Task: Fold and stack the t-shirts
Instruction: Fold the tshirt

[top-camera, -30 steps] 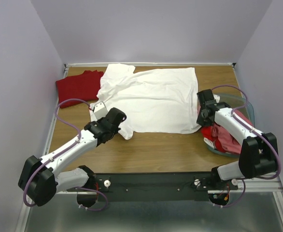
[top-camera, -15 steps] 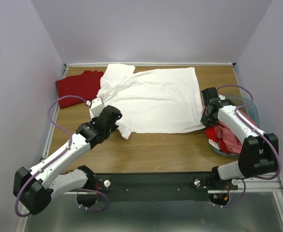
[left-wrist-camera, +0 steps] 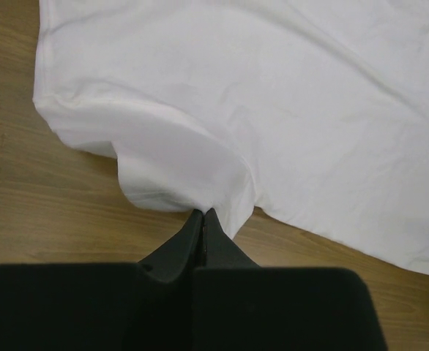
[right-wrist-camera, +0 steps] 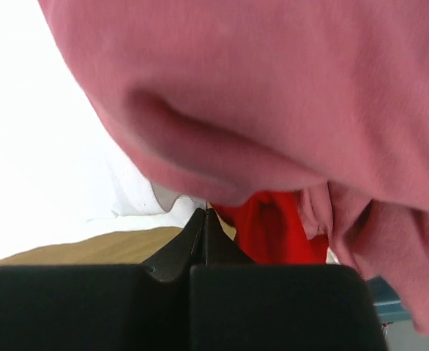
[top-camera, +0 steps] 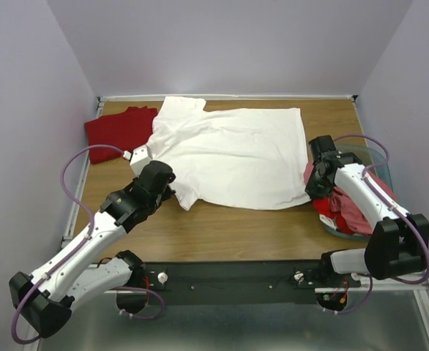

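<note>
The left arm [top-camera: 90, 238] stretches forward, the right arm [top-camera: 364, 190] bends inward; left gripper [left-wrist-camera: 203, 214] and right gripper [right-wrist-camera: 204, 212] both have fingers pressed tight together.

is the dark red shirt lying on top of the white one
No, the dark red t-shirt lies beside the white t-shirt, at the far left.

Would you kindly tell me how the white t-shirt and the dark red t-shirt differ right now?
The white t-shirt lies spread across the middle of the table; the dark red t-shirt lies folded in the far left corner. The white one covers far more surface than the dark red one. The left pincer is shut on the white one's edge; nothing grips the dark red one. Both are plain cloth.
</note>
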You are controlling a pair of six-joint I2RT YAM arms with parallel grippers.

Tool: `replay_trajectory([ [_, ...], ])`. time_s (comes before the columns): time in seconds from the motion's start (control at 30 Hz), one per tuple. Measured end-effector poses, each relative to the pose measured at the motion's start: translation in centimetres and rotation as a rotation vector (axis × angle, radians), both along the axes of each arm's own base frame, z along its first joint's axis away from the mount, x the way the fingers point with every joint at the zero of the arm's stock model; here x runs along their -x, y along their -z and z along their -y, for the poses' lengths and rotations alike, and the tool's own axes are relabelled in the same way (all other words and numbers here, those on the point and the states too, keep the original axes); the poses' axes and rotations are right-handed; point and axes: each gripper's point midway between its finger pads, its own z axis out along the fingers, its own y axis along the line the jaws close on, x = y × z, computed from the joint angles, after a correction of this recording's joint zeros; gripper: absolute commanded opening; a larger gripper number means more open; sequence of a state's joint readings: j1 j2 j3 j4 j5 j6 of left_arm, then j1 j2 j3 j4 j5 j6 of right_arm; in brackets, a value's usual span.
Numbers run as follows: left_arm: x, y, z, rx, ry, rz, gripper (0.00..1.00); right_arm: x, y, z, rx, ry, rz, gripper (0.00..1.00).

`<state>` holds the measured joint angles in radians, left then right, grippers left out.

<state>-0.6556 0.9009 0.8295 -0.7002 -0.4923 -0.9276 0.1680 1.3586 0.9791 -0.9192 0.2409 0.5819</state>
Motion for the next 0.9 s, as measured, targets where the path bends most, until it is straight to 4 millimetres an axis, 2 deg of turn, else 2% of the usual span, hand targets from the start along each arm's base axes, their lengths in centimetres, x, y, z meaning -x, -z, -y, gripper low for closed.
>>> replay_trajectory([
  [0.17,0.8,-2.0,-0.3,0.046,0.006,0.040,0.00,1.5,-0.1,-0.7,-0.050,0.012,-0.022,0.01],
  [0.33,2.1,-2.4,-1.0,0.066,0.000,0.027,0.00,2.9,-0.2,-1.2,-0.085,0.024,-0.055,0.01],
  [0.53,2.7,-3.1,-1.1,0.066,0.019,0.022,0.00,3.4,-0.6,-1.9,-0.130,0.024,-0.068,0.01],
  [0.7,1.0,-3.6,-0.2,-0.016,0.076,0.016,0.00,1.4,-1.5,-2.4,-0.135,0.018,-0.061,0.01],
  [0.83,-2.0,-3.7,0.8,-0.113,0.124,0.011,0.00,-0.6,-1.9,-2.6,-0.133,0.005,-0.052,0.01],
  [0.9,-4.0,-3.5,0.5,-0.162,0.137,0.007,0.00,-1.6,-1.9,-2.8,-0.130,-0.005,-0.050,0.00],
])
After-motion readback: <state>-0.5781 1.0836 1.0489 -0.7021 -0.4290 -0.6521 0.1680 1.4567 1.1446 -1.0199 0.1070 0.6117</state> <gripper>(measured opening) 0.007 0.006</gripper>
